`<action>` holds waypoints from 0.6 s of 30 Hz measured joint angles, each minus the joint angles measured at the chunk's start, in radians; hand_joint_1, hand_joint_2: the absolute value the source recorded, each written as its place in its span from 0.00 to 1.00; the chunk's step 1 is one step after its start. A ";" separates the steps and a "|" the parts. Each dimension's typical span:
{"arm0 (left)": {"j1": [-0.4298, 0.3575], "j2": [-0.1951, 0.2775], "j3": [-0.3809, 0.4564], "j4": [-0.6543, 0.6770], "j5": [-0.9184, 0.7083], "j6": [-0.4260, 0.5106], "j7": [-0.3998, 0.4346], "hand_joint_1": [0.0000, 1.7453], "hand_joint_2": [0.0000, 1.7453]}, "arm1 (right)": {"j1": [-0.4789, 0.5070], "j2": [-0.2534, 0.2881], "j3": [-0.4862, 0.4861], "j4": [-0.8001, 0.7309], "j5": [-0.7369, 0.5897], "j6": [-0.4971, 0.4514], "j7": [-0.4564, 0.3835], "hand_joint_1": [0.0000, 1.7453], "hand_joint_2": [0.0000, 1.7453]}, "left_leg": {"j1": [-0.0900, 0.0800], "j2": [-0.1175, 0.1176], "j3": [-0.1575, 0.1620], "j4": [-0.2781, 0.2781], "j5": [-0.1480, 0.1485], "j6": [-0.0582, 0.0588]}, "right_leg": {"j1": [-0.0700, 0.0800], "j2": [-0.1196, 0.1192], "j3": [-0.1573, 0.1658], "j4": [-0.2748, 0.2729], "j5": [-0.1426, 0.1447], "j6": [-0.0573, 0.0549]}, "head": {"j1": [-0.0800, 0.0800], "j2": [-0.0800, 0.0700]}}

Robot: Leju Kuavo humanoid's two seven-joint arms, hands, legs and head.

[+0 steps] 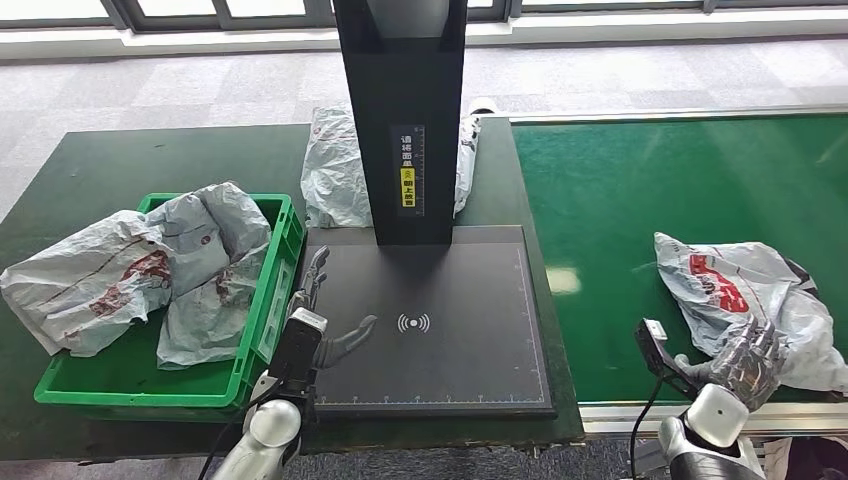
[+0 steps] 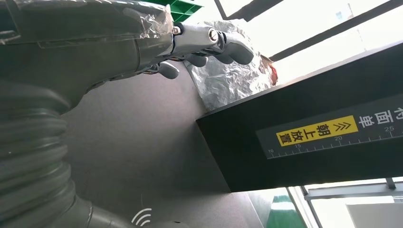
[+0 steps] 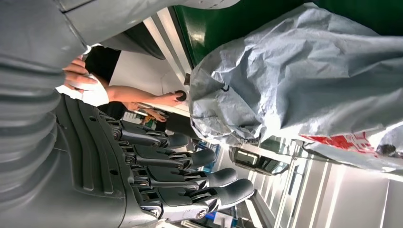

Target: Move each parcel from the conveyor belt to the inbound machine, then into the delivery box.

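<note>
Nearest the robot, the right hand point(image 1: 748, 362) was seen at the near edge of the conveyor belt point(image 1: 620, 200), its fingers point(image 3: 209, 178) spread and extended beside the crumpled grey parcel point(image 1: 740, 290) that lay on the green belt; from the wrist view the fingers were apart from the bag, so the hand was judged released and holding nothing, though close against the parcel's near side. The left hand point(image 1: 325, 325) was found resting low over the near left part of the inbound machine point(image 1: 440, 330), a dark flat plate with a wireless mark at its middle, and its fingers were loosely extended with nothing between them. Just left of the plate, a green delivery box point(image 1: 268, 310) was seen already loaded with several grey parcels, one spilling over its left wall. Farther off, a black post point(image 1: 405, 110) rose from the back of the plate, and another grey bag point(image 1: 335, 170) lay behind it. The step in hand was judged to be the pickup of the parcel from the belt. For the next move, the right fingers would need to be closed on a fold of the soft bag before it was lifted across to the plate; slippage of the loose film was considered a risk.
</note>
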 joint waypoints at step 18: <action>0.000 0.001 0.000 0.000 0.010 -0.005 0.000 0.00 1.00 | 0.011 0.004 0.000 0.000 0.000 0.032 -0.002 0.00 1.00 | 0.000 0.000 0.000 0.000 0.000 0.000 | 0.000 0.000 0.000 0.000 0.000 0.000 | 0.000 0.000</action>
